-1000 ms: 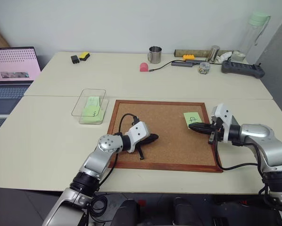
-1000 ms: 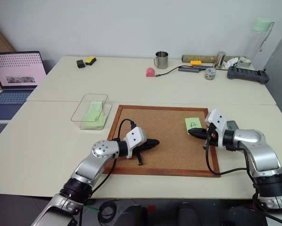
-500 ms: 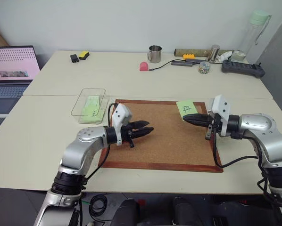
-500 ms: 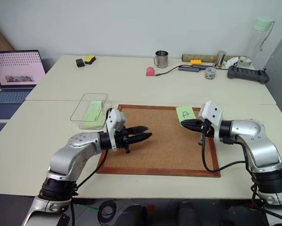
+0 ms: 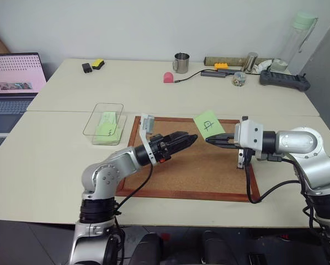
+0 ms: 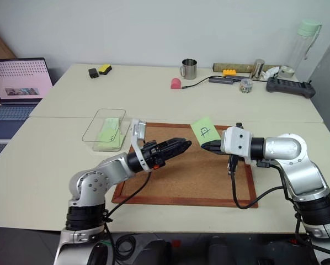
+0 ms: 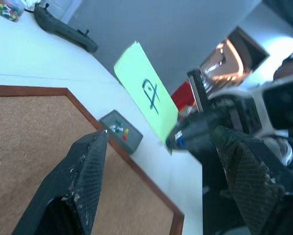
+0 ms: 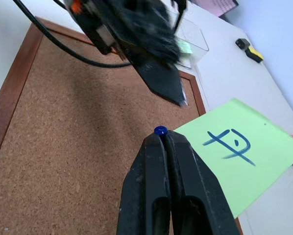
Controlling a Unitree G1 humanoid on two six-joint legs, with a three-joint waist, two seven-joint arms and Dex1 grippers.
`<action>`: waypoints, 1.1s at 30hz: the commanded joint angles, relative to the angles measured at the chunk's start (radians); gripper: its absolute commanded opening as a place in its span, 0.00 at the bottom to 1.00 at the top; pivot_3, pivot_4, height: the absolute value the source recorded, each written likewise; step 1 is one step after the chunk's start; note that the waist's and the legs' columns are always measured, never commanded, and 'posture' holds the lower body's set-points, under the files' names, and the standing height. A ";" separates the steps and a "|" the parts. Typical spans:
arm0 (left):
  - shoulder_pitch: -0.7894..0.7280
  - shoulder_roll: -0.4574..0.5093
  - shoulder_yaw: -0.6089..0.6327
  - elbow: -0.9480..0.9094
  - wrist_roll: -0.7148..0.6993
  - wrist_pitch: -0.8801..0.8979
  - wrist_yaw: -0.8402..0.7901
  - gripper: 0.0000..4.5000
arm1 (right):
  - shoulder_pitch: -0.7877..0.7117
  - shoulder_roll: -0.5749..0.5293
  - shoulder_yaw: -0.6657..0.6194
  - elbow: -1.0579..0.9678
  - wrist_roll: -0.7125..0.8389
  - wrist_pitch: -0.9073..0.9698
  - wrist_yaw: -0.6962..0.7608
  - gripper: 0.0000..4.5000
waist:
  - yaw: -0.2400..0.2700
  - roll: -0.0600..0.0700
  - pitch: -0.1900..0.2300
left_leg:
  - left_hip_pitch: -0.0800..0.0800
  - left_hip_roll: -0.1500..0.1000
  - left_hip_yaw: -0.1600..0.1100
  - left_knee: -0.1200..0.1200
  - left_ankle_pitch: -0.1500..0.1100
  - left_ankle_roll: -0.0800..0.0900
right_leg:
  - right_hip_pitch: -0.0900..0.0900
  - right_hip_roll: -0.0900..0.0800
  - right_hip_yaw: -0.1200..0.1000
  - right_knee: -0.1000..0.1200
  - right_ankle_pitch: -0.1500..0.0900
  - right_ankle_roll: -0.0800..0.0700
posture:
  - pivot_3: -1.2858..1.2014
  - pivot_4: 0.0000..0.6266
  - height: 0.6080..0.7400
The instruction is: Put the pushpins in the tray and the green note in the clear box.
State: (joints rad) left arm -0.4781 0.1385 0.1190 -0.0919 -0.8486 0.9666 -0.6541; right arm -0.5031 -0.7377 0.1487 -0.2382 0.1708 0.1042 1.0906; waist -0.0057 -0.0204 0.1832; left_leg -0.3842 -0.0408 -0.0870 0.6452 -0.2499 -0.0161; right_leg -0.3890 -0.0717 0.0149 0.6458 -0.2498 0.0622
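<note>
My right gripper [image 5: 210, 141] is shut on a blue pushpin [image 8: 160, 130] that carries the green note [image 5: 208, 125], held up in the air over the cork board [image 5: 198, 171]. My left gripper [image 5: 188, 138] is open and points at the note from the left, its fingertips a short way from it. The note [image 7: 146, 95] with its dark mark hangs between the left fingers in the left wrist view. The small grey tray [image 7: 121, 133] lies just off the board's right edge with coloured pushpins in it. The clear box [image 5: 104, 125] stands left of the board with green paper inside.
A laptop [image 5: 13, 74] sits at the far left. Along the back of the table are a metal mug [image 5: 181, 63], a pink object [image 5: 168, 78], a jar of pins [image 5: 239, 79], a black device [image 5: 283, 80] and a tall bottle [image 5: 300, 33].
The right gripper has lifted the note off the board and carried it left. The left gripper has risen, rolled and opened, and now points at the note.
</note>
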 commanded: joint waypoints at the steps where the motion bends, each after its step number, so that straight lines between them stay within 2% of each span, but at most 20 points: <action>1: -0.029 -0.026 -0.012 0.019 0.006 -0.046 0.016 0.81 | -0.038 0.003 0.007 -0.021 -0.012 -0.035 0.006 0.00 | 0.000 0.000 0.000 | 0.000 0.000 0.000 0.000 0.000 0.000 | 0.000 0.000 0.000 0.000 0.000 0.000 | 0.52 0.24 1.00; 2: -0.030 -0.029 -0.017 0.024 0.011 -0.057 0.014 0.81 | -0.042 0.004 0.010 -0.020 -0.013 -0.036 0.006 0.00 | 0.000 0.000 0.000 | 0.000 0.000 0.000 0.000 0.000 0.000 | 0.000 0.000 0.000 0.000 0.000 0.000 | 0.52 0.24 1.00; 5: -0.032 -0.039 -0.022 0.036 0.020 -0.084 0.013 0.71 | -0.051 0.009 0.017 -0.019 -0.012 -0.034 0.005 0.00 | 0.001 0.000 0.000 | 0.000 0.000 0.000 0.000 0.001 -0.002 | 0.000 0.000 0.000 0.000 0.000 0.000 | 0.52 0.24 1.00; 18: -0.031 -0.051 -0.014 0.050 0.005 -0.128 0.003 0.21 | -0.057 0.021 0.032 -0.016 -0.012 -0.039 0.007 0.00 | 0.002 0.000 0.000 | 0.000 0.000 0.000 0.000 0.001 -0.002 | 0.000 0.000 0.000 0.000 0.000 0.000 | 0.52 0.24 1.00; 22: -0.026 -0.047 -0.018 0.046 0.005 -0.131 -0.001 0.01 | -0.058 0.023 0.035 -0.013 -0.014 -0.045 0.008 0.00 | 0.002 0.000 0.000 | 0.000 0.000 0.000 0.000 0.001 -0.002 | 0.000 0.000 0.000 0.000 0.000 0.000 | 0.52 0.24 1.00; 33: -0.013 -0.041 -0.040 0.058 0.065 -0.202 0.017 0.01 | -0.062 0.040 0.034 0.009 -0.031 -0.083 0.004 0.00 | 0.002 0.000 0.000 | 0.000 0.000 0.000 0.000 0.001 -0.002 | 0.000 0.000 0.000 -0.001 0.000 0.000 | 0.52 0.24 1.00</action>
State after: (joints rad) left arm -0.4878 0.1040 0.0759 -0.0256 -0.7872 0.7948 -0.6439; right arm -0.5402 -0.6994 0.1900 -0.2134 0.1374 0.0501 1.0918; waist -0.0040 -0.0204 0.1832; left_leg -0.3842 -0.0410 -0.0868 0.6450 -0.2487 -0.0184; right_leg -0.3890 -0.0717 0.0153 0.6452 -0.2498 0.0621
